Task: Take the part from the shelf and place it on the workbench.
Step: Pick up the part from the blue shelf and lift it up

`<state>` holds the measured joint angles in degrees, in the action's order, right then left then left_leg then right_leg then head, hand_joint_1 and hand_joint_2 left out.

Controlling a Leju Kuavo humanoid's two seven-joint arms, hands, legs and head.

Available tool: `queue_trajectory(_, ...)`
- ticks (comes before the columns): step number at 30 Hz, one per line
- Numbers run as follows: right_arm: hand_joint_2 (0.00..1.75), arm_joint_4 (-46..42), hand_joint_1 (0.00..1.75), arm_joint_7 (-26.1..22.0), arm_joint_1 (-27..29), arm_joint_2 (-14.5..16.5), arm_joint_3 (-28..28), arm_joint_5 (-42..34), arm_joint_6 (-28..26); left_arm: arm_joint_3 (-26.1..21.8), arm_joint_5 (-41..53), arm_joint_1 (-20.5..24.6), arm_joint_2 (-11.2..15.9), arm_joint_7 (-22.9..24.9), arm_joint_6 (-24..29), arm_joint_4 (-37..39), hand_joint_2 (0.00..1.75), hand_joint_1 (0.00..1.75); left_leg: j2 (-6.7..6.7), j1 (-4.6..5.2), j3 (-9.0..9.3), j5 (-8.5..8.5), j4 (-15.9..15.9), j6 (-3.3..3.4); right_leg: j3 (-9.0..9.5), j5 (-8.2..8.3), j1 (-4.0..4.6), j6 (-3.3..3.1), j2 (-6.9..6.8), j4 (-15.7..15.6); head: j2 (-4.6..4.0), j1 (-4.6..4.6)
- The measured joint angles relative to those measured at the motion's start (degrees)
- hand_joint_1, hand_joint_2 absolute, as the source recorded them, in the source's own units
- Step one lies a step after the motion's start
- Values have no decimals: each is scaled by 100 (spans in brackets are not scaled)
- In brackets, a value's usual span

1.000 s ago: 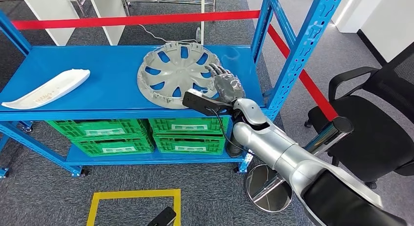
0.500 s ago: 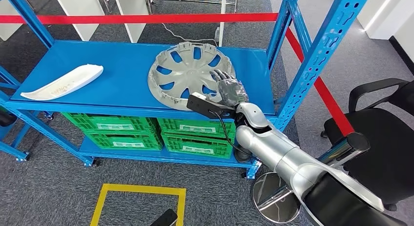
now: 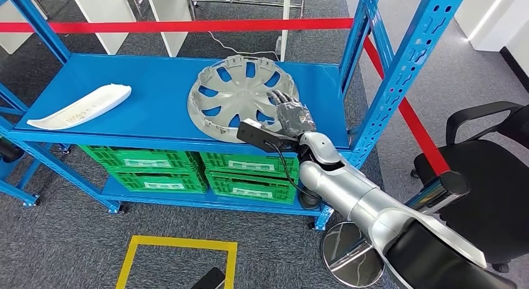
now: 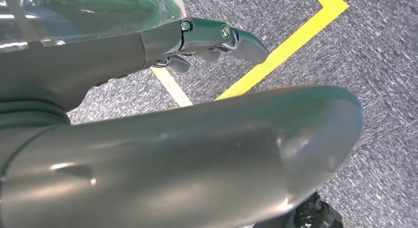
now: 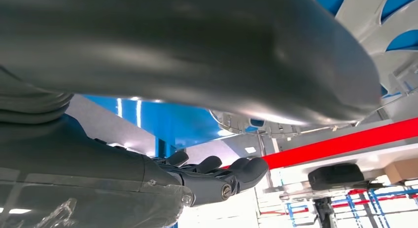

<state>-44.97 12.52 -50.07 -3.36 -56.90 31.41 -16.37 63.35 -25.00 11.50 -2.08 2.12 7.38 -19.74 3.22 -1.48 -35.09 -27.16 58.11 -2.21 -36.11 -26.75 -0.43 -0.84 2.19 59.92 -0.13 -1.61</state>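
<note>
Head view: green crates (image 3: pixel 206 171) sit side by side on the lower level of the blue shelf (image 3: pixel 156 95), their contents hidden, while on the upper level the grey wheel cover (image 3: pixel 240 95) lies flat right of centre and a white elongated part (image 3: pixel 81 106) lies well apart near the left front edge. Grey carpet with a yellow floor marking (image 3: pixel 178 254) spreads in front, a red barrier tape (image 3: pixel 187 25) runs behind, and a black office chair (image 3: pixel 480 158) stands right of the shelf's blue upright (image 3: pixel 399 70). At the cover's near right rim the right hand (image 3: pixel 293 114) rests with fingers extended over it, though whether it has hold I cannot tell; the left hand (image 4: pixel 212 38) hangs over the carpet, fingers loosely apart and holding nothing.
</note>
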Motion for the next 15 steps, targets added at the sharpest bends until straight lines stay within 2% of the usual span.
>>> queue_trajectory(8,0,-3,0,10,12,-49,1,10,3,0,0,-2,2,-1,-1,1,0,0,-1,15,-2,-7,19,6,23,11,-16,21,-5,-29,0,-1)
queue_trajectory(12,0,-17,0,25,45,-66,4,11,4,-1,0,-8,14,-12,6,5,0,0,0,47,-4,-25,52,118,48,25,-53,89,-6,-71,0,6)
queue_trajectory(15,0,-75,0,95,85,-91,25,29,16,-1,0,-20,21,-43,31,5,0,0,0,11,132,58,-152,179,64,-44,-39,148,-62,-22,0,-5)
